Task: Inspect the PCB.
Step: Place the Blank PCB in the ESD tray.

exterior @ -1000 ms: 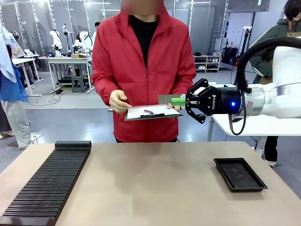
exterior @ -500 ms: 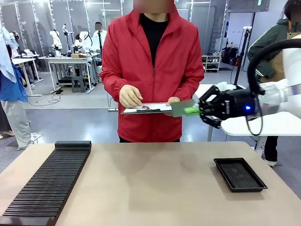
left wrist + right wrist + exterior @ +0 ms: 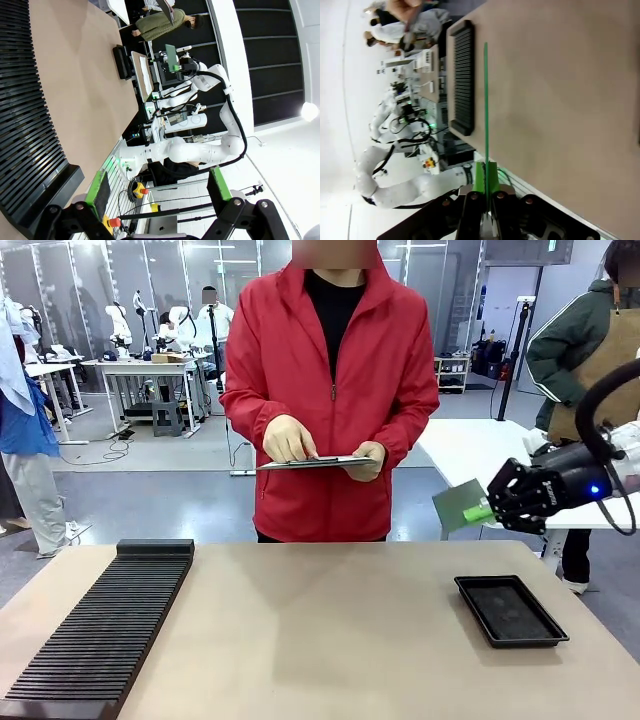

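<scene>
no text or labels legible anywhere

A robotics lab: white robot arms (image 3: 120, 325) on background workbenches (image 3: 140, 368) (more people beyond).

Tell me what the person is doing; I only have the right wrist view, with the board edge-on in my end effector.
Observer: The person across the table has both hands on a clipboard, apart from the PCB.
Operator: Say where the tray sits.
Observer: The black tray lies on the table's right side.
Operator: Report the left end effector.
Observer: The left end effector is open, with the slotted rack in its view.
</scene>
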